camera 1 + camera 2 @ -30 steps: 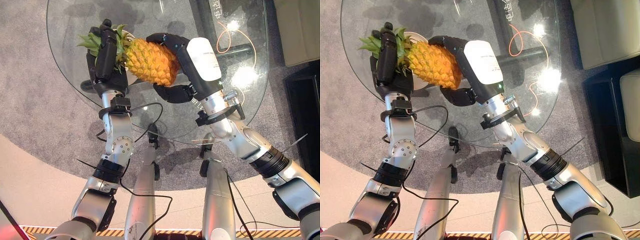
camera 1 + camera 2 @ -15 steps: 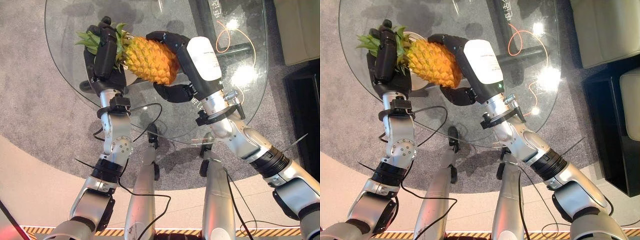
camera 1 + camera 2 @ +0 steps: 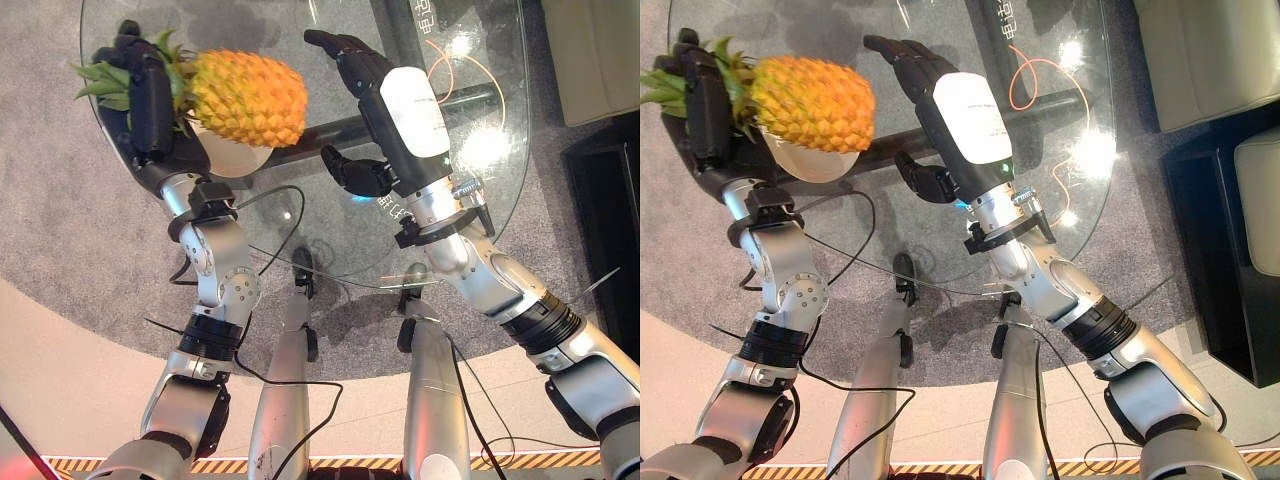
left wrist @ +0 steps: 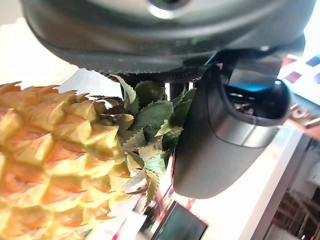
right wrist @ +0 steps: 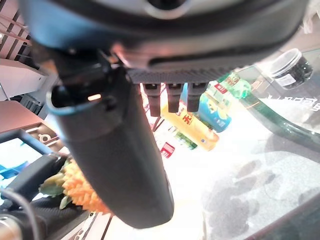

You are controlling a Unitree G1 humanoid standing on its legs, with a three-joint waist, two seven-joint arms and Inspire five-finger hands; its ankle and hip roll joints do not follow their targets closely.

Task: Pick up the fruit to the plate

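Left hand [image 3: 150, 95] has its fingers wrapped round the leafy crown of the pineapple [image 3: 245, 97], holding the fruit on its side over a white plate [image 3: 232, 156] at the edge of the round glass table [image 3: 330, 230]. Right hand [image 3: 372, 90] is spread wide, near the pineapple but clear of it.

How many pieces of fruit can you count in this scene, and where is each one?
1. A single pineapple is held by its leafy crown in the left hand, above the white plate on the glass table. The right hand is open beside it.
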